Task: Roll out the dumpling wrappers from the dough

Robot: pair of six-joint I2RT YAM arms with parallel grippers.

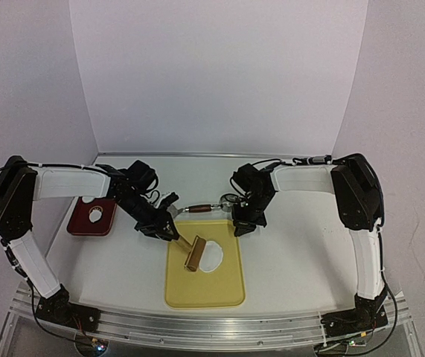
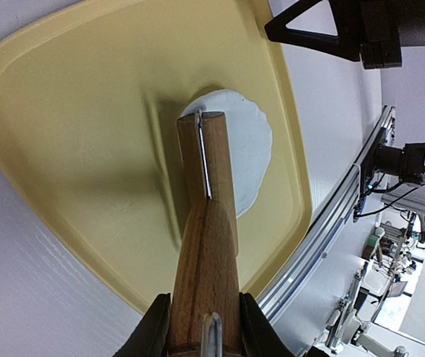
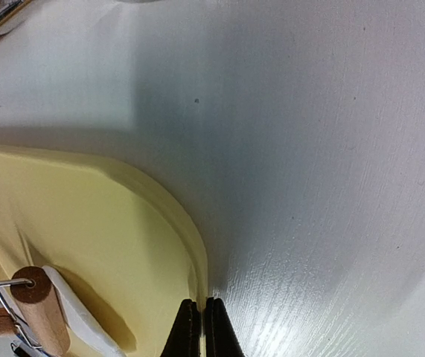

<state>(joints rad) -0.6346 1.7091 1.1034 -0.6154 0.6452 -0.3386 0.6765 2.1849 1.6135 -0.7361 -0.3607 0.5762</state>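
A flattened, roughly round sheet of white dough [image 1: 214, 256] [image 2: 248, 145] lies on the yellow tray [image 1: 205, 290] [image 2: 63, 141]. A wooden roller [image 1: 194, 253] [image 2: 206, 186] rests its head on the dough's left part. My left gripper [image 1: 169, 225] [image 2: 205, 327] is shut on the roller's handle. My right gripper [image 1: 242, 227] [image 3: 201, 320] is shut on the tray's rim [image 3: 190, 245] at its far right corner. The roller's end [image 3: 39, 309] and the dough's edge [image 3: 78, 316] show in the right wrist view. I cannot pick out cut dumpling wrappers.
A dark red plate [image 1: 82, 223] with a small white dough piece [image 1: 97, 216] sits left of the tray. A metal ring tool [image 1: 228, 199] with a brown handle [image 1: 199, 209] lies beyond the tray's far edge, between the arms. The table's metal rail [image 2: 346, 201] runs along the near side.
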